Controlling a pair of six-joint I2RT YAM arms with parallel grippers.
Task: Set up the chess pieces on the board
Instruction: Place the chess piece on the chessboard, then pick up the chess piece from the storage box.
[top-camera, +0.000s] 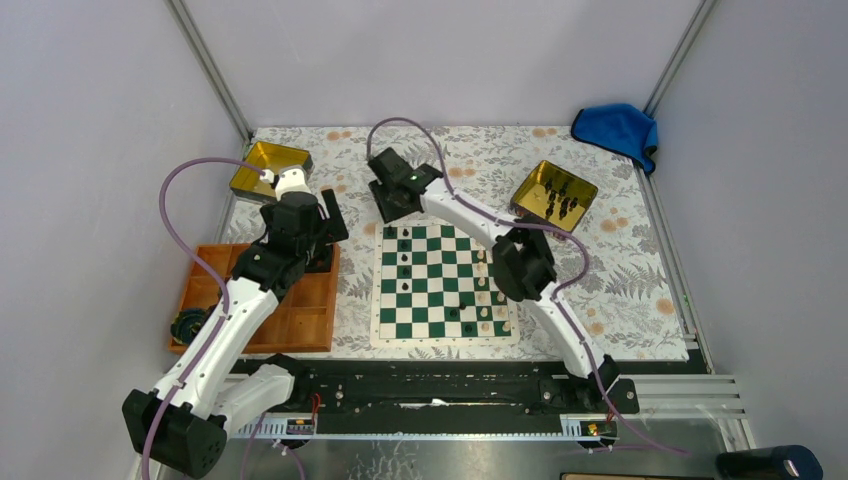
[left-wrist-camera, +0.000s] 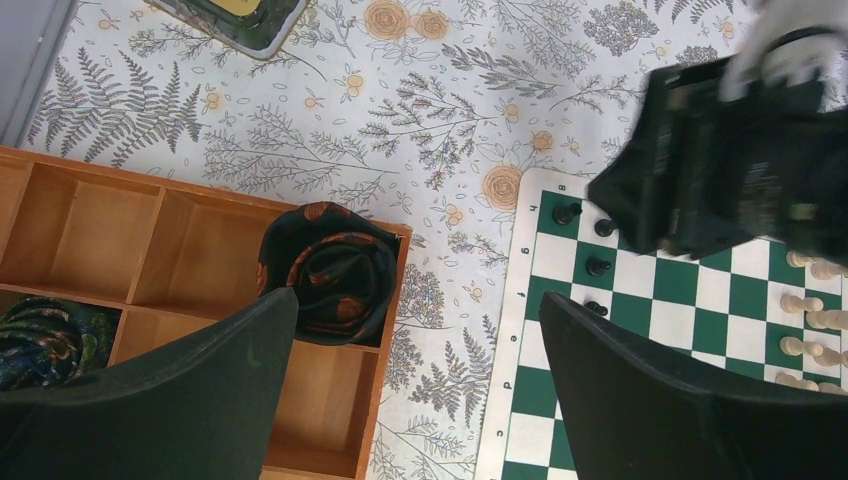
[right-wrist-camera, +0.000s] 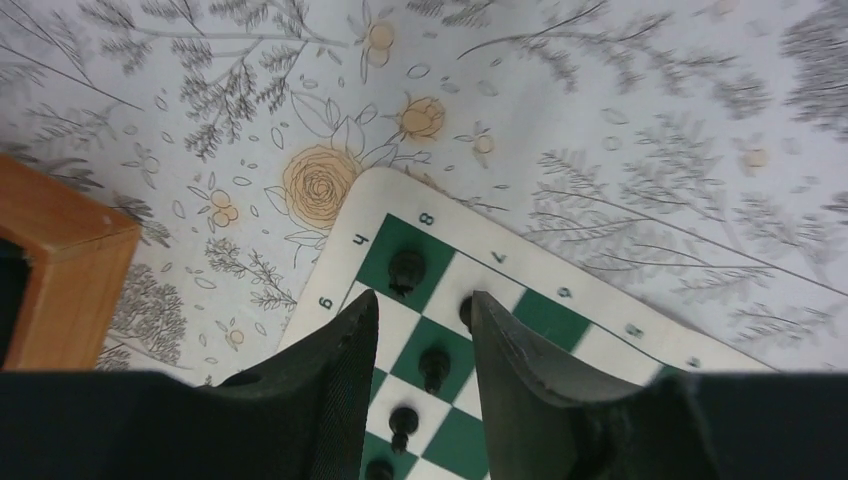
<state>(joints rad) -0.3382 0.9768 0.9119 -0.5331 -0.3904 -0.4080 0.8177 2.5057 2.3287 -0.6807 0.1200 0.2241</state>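
The green and white board (top-camera: 445, 285) lies in the middle of the table. Black chess pieces (top-camera: 403, 265) stand in a column along its far left side. My right gripper (top-camera: 392, 210) hovers over that far left corner, open and empty. In the right wrist view its fingertips (right-wrist-camera: 425, 297) straddle a black pawn (right-wrist-camera: 432, 368), with a corner piece (right-wrist-camera: 406, 270) just beyond; another piece is half hidden by the right finger. More black pieces lie in a gold tin (top-camera: 553, 193). My left gripper (top-camera: 325, 235) is open and empty (left-wrist-camera: 417, 300), above the strip between tray and board (left-wrist-camera: 640, 330).
An orange compartmented tray (top-camera: 260, 300) left of the board holds rolled dark cloths (left-wrist-camera: 330, 270). Cream pieces (top-camera: 487, 300) stand on the board's right side. A second gold tin (top-camera: 270, 165) sits at the far left and a blue cloth (top-camera: 617, 130) at the far right.
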